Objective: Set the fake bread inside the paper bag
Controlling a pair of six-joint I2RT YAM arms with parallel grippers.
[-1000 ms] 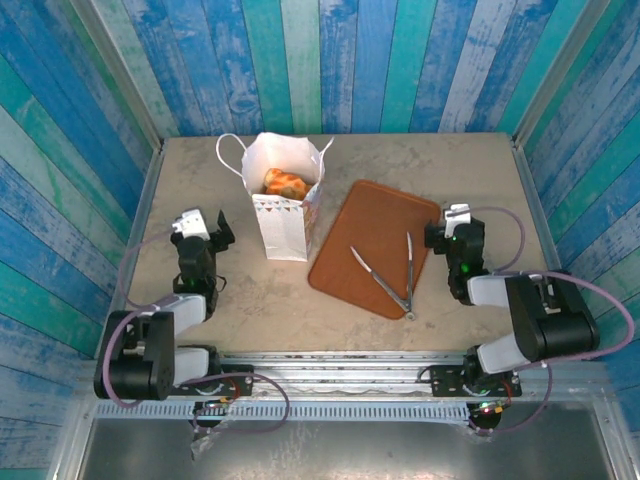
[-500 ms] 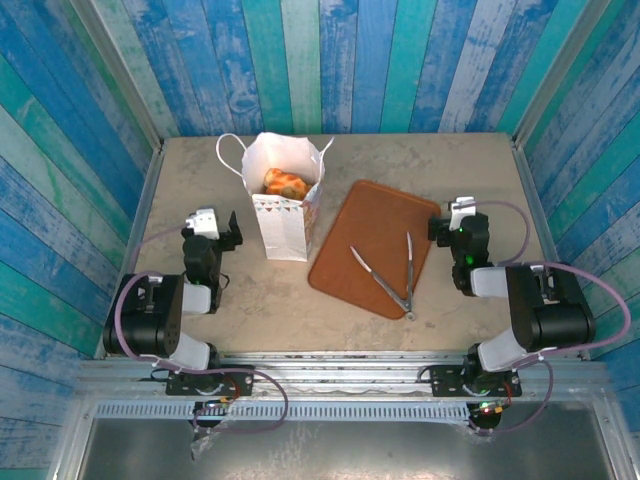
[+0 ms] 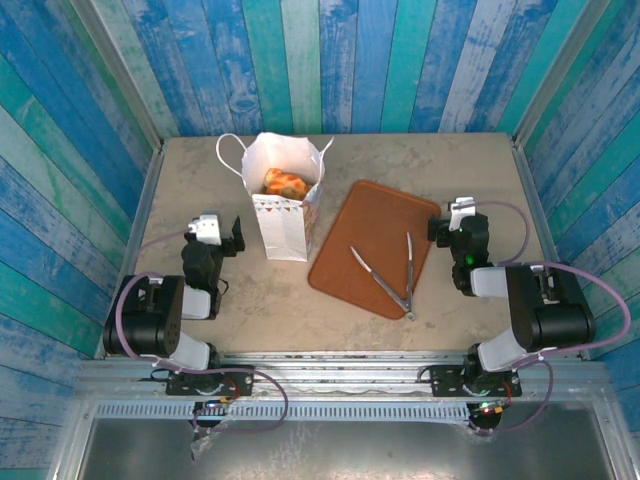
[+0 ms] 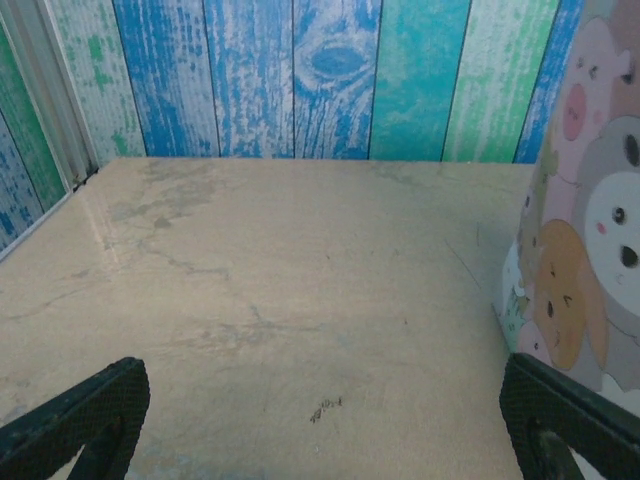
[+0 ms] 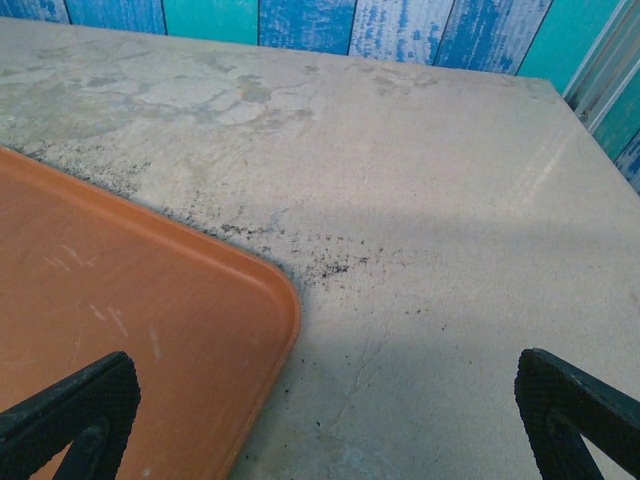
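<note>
Left gripper [image 3: 220, 230]: jaws spread wide, nothing held.
Paper bag [image 3: 283, 215]: upright, just right of the left gripper, not touching it.
Fake bread [image 3: 284, 183]: inside the bag's open top.
Right gripper [image 3: 452, 222]: jaws spread wide, nothing held.
Orange-brown tray [image 3: 375, 215]: just left of the right gripper.
Metal tongs [image 3: 390, 275]: lying on the tray.

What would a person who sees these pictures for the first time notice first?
Probably the white paper bag standing on the table, left of centre, with golden fake bread showing in its open top. Right of it lies a flat brown tray carrying metal tongs.
</note>
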